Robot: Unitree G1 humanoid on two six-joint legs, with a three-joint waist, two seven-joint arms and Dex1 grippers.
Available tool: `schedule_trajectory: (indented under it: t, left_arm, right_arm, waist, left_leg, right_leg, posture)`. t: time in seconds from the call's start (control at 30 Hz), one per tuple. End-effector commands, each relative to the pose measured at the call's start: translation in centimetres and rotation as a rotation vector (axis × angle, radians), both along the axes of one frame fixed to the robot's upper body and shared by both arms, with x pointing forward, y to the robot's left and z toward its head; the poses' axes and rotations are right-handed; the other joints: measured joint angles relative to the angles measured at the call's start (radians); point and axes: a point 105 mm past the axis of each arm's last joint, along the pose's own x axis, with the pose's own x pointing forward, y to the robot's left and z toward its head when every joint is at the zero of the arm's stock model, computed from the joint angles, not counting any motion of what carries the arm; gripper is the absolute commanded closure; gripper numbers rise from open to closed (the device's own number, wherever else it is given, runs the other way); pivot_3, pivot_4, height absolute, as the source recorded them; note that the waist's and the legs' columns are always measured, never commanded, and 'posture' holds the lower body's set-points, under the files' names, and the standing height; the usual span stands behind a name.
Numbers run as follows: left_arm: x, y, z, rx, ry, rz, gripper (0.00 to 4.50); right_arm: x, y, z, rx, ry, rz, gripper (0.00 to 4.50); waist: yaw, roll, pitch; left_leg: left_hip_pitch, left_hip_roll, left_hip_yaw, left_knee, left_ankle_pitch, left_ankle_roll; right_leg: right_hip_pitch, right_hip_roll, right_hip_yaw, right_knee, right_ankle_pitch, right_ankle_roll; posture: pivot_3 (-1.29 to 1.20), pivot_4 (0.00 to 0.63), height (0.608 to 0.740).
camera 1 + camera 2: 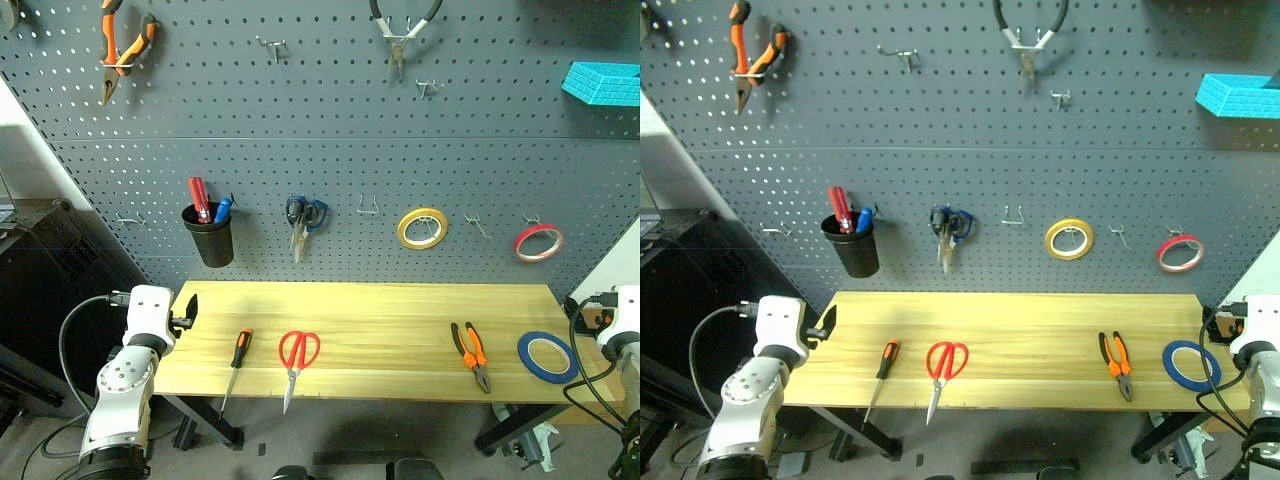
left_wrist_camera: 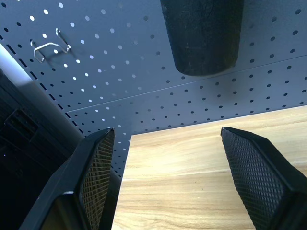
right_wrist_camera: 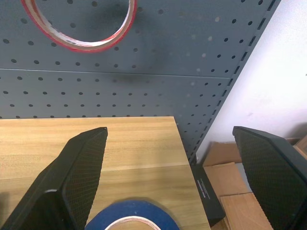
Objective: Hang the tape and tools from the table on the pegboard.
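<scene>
On the table (image 1: pixel 400 305), from left to right, lie the screwdriver (image 1: pixel 241 347), the red-handled scissors (image 1: pixel 292 375), the small pliers (image 1: pixel 479 368) and the blue tape (image 1: pixel 523 354). The pegboard (image 1: pixel 330 150) rises behind it. My left gripper (image 1: pixel 188 312) hovers at the table's left end, open and empty; in its wrist view the left gripper (image 2: pixel 167 132) faces the table's back left corner. My right gripper (image 3: pixel 170 129) stands open at the table's right end, with the blue tape (image 3: pixel 129 211) lying just in front of it.
On the pegboard hang a black cup (image 1: pixel 210 240) with handles in it, blue-handled scissors (image 1: pixel 305 215), a yellow ring (image 1: pixel 402 232), a red ring (image 1: pixel 520 245), two pliers (image 1: pixel 125 50) up high, a teal tray (image 1: pixel 603 82) and bare hooks (image 1: pixel 368 208). Cardboard boxes (image 3: pixel 230 191) lie beyond the table's right end.
</scene>
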Motion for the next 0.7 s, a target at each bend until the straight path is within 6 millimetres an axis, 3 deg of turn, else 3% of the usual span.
schedule_trajectory:
  t: [0.03,0.33,0.5,0.7]
  left_arm:
    - [0.1,0.9,1.5,0.021,-0.059,0.027,0.75]
    - [-0.9,0.1,-0.1,0.013,0.039,-0.023,0.75]
    - [-1.0,-3.4,0.2,-0.034,0.056,-0.091,0.75]
    - [0.0,-10.2,2.1,-0.05,0.019,-0.307,0.75]
  right_arm:
    - [0.4,-0.4,2.0,-0.034,-0.058,-0.002,0.0]
    - [0.0,-0.1,2.1,-0.03,-0.053,0.019,0.0]
    - [-0.1,1.6,2.5,-0.015,-0.029,0.082,0.0]
    - [-0.1,4.2,2.5,0.012,0.085,0.139,0.0]
  waist:
    - [0.0,0.0,0.0]
    - [-0.001,0.0,0.0]
    - [0.001,-0.007,0.024]
    - [0.001,-0.011,0.077]
  left_leg:
    - [0.0,0.0,0.0,0.0,0.0,0.0]
    - [0.0,0.0,0.001,0.0,0.0,0.0]
    - [0.0,0.001,0.002,0.0,-0.001,0.0]
    - [-0.002,0.005,0.009,0.001,-0.001,0.0]
  right_leg:
    - [0.0,0.0,0.0,0.0,0.0,0.0]
    - [0.0,0.0,0.001,0.0,0.0,0.0]
    - [-0.001,0.0,0.001,0.0,0.0,0.0]
    - [-0.001,0.0,0.002,0.0,-0.001,-0.001]
  posture:
    - [-0.08,0.0,0.74]
    - [-0.09,0.014,0.74]
    - [-0.13,0.09,0.74]
    - [-0.19,0.174,0.74]
